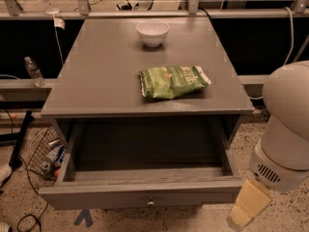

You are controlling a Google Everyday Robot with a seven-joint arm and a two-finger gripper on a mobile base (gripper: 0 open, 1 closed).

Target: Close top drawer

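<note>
The top drawer (106, 196) of the grey cabinet stands pulled far out toward me, and its inside is bare. Its flat front panel has one small round metal knob (151, 203) at centre. The lower drawers are out of view. My gripper (245, 206) hangs from the big white arm (287, 129) at the lower right. It sits just off the right end of the drawer's front panel, at about the panel's height. It holds nothing that I can see.
On the cabinet top (96, 81) are a white bowl (152, 32) at the back and a green chip bag (173, 81) near the front right. A wire basket with cans (46, 153) and cables lie on the floor at left; a water bottle stands on the ledge behind.
</note>
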